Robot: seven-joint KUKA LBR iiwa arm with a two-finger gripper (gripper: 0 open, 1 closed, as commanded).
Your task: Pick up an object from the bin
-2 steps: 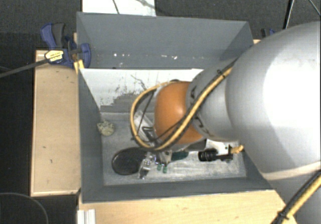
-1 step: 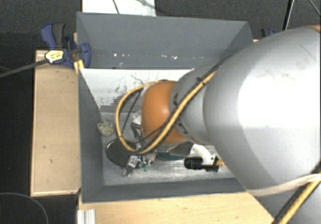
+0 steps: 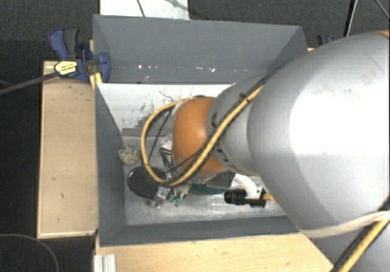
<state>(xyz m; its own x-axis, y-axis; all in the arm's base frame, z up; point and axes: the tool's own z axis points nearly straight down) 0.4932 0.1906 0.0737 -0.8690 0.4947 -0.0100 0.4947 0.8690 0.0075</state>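
Note:
My gripper (image 3: 163,195) reaches down under the orange wrist cover at the front left of the bin floor. Its tip lies against the right edge of a black round object (image 3: 141,183), close to the bin's left wall. A teal thing (image 3: 206,188) peeks out just right of the gripper, mostly hidden by the arm. Further right lies a black cylinder with a white and yellow end (image 3: 244,196), near the front wall. A pale crumpled piece (image 3: 128,155) rests by the left wall, behind the black round object.
The big grey arm and its orange cover with looping cables hide the middle and right of the bin. The steep left and front walls stand close to the gripper. Bare scratched floor shows at the back left.

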